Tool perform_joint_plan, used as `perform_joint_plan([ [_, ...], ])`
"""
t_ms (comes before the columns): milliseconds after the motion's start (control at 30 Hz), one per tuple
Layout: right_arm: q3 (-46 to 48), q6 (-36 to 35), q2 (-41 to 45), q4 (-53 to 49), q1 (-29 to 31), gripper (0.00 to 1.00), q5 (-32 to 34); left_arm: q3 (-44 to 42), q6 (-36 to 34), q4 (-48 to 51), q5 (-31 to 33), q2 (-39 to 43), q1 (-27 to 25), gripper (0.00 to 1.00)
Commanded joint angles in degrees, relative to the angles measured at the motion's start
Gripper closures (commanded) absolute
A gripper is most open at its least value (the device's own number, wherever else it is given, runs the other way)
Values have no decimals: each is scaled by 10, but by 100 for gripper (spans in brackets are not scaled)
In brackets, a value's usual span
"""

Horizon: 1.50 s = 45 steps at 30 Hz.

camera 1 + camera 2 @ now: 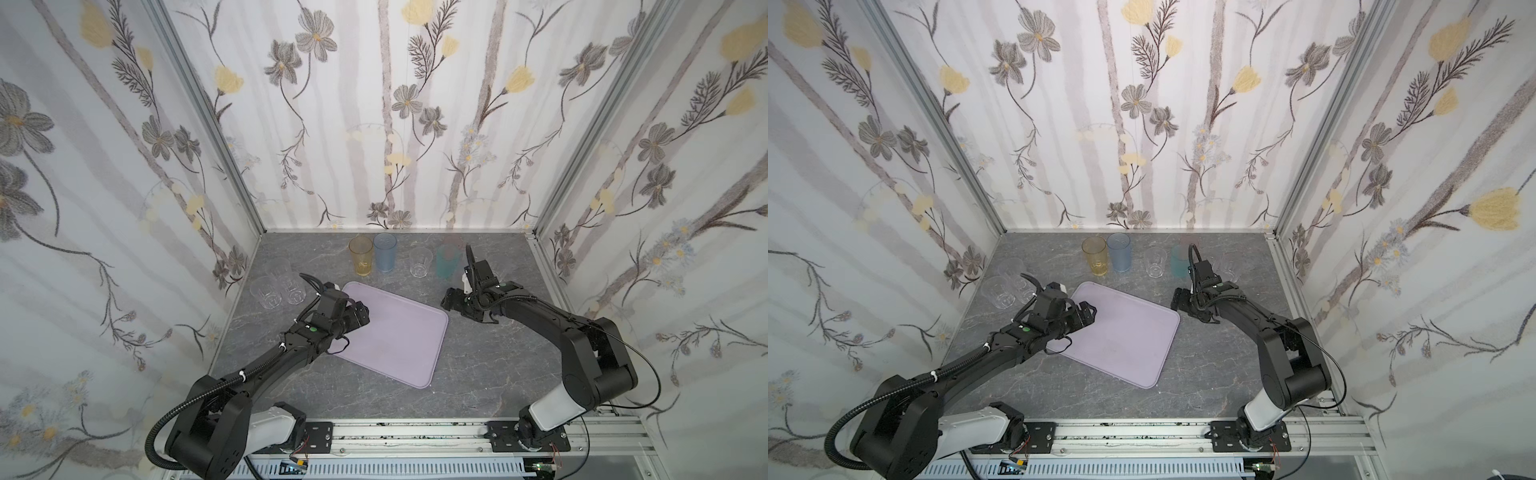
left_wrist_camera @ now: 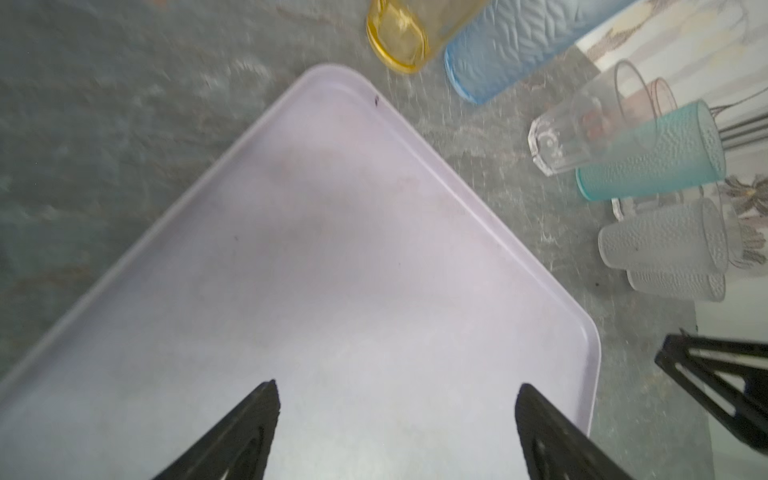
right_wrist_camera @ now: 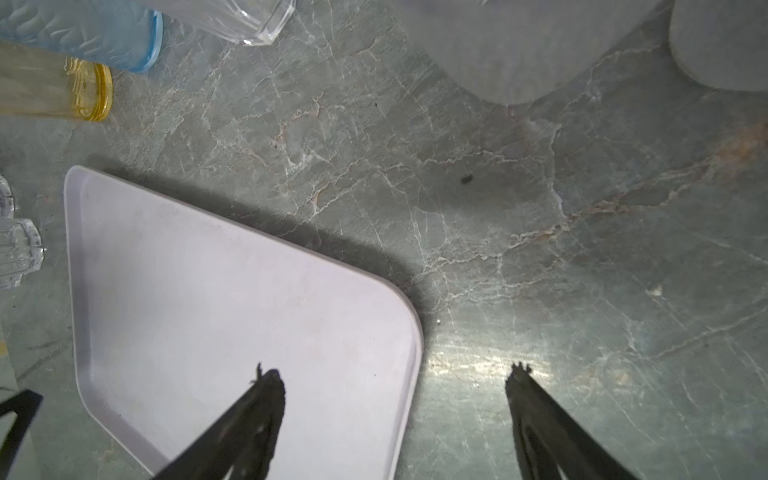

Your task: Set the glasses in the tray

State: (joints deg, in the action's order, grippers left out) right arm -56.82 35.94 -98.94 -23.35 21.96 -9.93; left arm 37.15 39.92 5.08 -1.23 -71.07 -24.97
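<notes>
Both claws are released and carry nothing. The left claw hangs over the tray, whose bare lilac floor fills the space under and ahead of its fingers. No glass is in it yet. The right claw straddles the tray's corner, one finger above the rim and the other above the grey surface.

All the glasses stand on the surface, outside the tray. Beyond the left claw, the amber glass and the blue glass stand side by side, apparently touching. Off to its left sits a bunch of clear glasses. Just beyond the right claw's wrist are the teal glass and a short clear glass.

The likely trouble is crowding. Jaws this wide, going down around the amber glass, could shove the blue one over, and the clear bunch carries the same risk. The right arm, swinging round to reach, could clip the teal glass with its wrist. Smooth see-through walls may slip in a light pinch, and a nudge on the rim could slide the tray.
</notes>
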Motion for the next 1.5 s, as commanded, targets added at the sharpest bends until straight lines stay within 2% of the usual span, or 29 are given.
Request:
perform_joint_plan([
  [0,27,19,25,-3,5,16,-2,36,-63,28,37,-41,35,7],
  [133,72,59,68,12,26,16,-13,89,-98,16,34,-122,73,6],
  [300,110,105,111,37,68,16,-8,131,-127,2,32,-192,84,6],
  [367,114,115,110,43,85,16,0,140,-136,-4,39,-213,99,5],
  [467,117,118,96,51,91,16,-1,145,-131,-21,1,-246,127,6],
  [567,113,111,87,58,90,16,2,132,-125,-39,-20,-257,127,7],
  [800,99,91,51,71,73,15,-7,57,-85,-64,-42,-213,110,9],
  [1100,78,34,17,58,32,16,-14,-57,12,-65,-23,-81,18,10],
  [1300,47,-15,-8,41,12,16,-8,-85,76,-65,-10,-25,-33,10],
  [1467,3,-26,-36,39,12,16,-3,-91,86,-65,-7,-16,-46,10],
])
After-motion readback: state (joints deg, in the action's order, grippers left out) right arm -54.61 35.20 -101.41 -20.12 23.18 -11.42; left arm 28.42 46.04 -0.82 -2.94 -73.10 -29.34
